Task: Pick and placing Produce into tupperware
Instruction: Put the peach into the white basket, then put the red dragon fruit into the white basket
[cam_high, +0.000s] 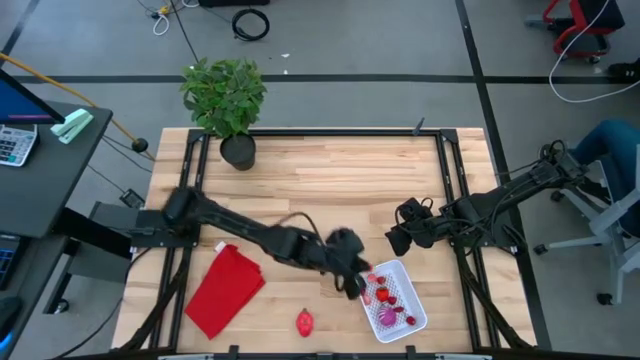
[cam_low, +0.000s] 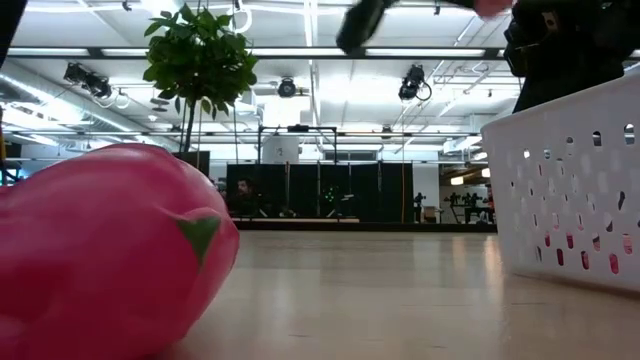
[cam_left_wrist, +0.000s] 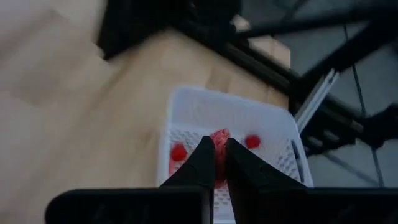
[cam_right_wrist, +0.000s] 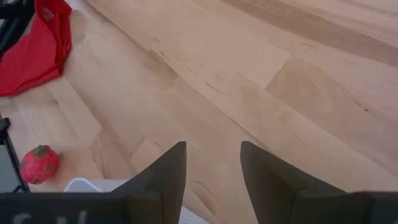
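A pink piece of produce (cam_left_wrist: 219, 142) is being pinched, apparently, by the nearly closed left gripper (cam_left_wrist: 216, 163) over the tupperware (cam_high: 398, 298) at the near right of the surface (cam_high: 330, 185), and could be dropped outside the rim if released off-centre, while the right gripper (cam_right_wrist: 211, 163) is being held open and empty just beyond.

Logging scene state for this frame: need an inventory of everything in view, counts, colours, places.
tupperware: 1, white, perforated, table's front right
produce in tupperware: several, red and pink, one purple
loose fruit: 1, red-pink with green top, front edge, between cloth and tupperware
cloth: 1, red, folded, front left
potted plant: 1, green in dark pot, back left
table: 1, light wood
left gripper: over the tupperware, shut on a pinkish piece
right gripper: open, hovering at table's right side
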